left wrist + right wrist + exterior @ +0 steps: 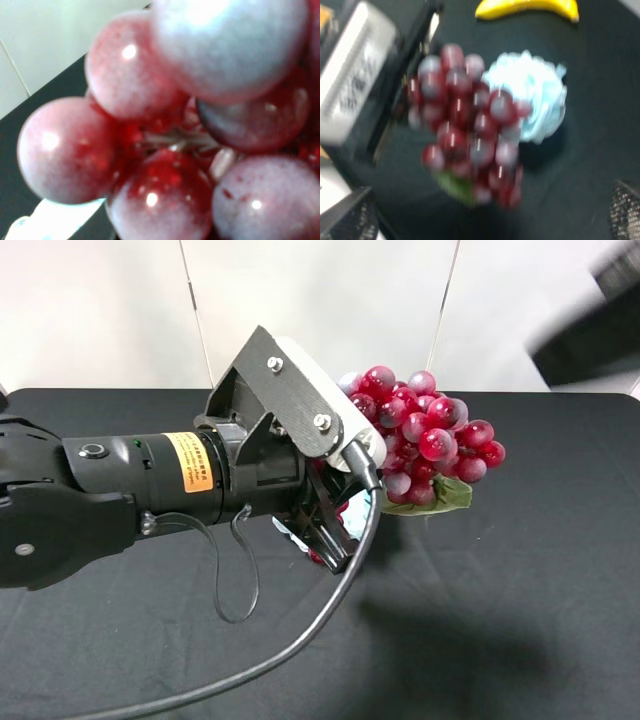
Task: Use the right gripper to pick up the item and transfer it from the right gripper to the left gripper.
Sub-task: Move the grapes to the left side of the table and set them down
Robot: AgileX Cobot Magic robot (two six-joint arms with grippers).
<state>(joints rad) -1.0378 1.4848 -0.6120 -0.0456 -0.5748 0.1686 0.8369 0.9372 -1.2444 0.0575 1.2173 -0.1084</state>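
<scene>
Item: long bunch of glossy dark-red and pink plastic grapes (425, 435) with a green leaf, aloft above the black cloth surface (540, 640).
Left arm: orange-labelled black cylindrical left pincer (332, 536), clamped on the bunch's near end.
Right arm: blocky black right pincer (485, 222), jaws wide, empty, clear of the grapes.
Long axis: runs outward from the left pincer toward the right arm's side.
Nearer arm: left; handover judged complete.

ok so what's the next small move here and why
Probably draw the right gripper back and away. Its jaws stand open with nothing between them, while the left gripper is shut on the grapes, which hang clear above the table. The handover looks done, so getting the free arm out of the way seems the safe step.
</scene>
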